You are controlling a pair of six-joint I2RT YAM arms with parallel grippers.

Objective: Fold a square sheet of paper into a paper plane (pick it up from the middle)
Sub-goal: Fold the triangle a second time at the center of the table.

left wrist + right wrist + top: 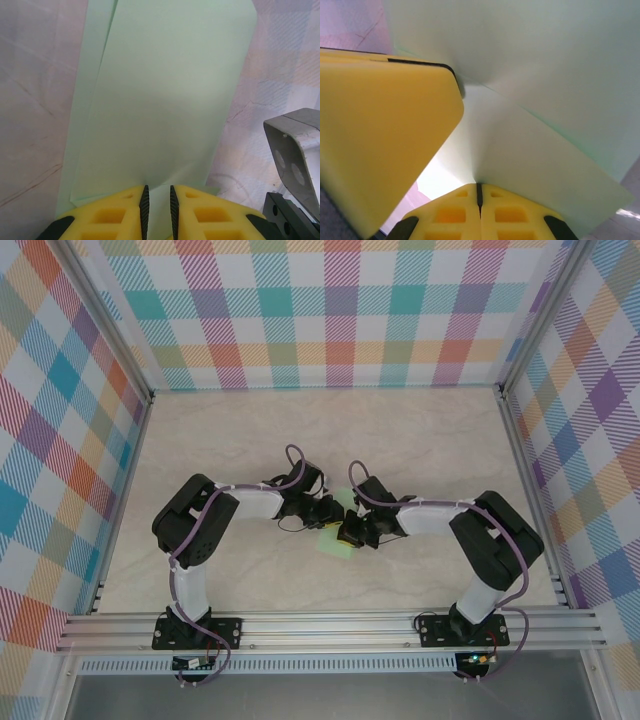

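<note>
Top view: left gripper [326,512] and right gripper [352,532] meet mid-table, with the pale-green sheet of paper [337,545] between them.
Left wrist: jaws nearly together, open over the folded sheet's near edge.
Right wrist: jaws pressed together, pinching the sheet.

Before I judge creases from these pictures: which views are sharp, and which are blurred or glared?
Top external: sharp and evenly lit, but the pale mint-green paper sheet is small. Left wrist: paper soft, marbled tabletop blurred. Right wrist: the left gripper's near yellow finger is smeared; bright washed-out patch low on the paper.
</note>
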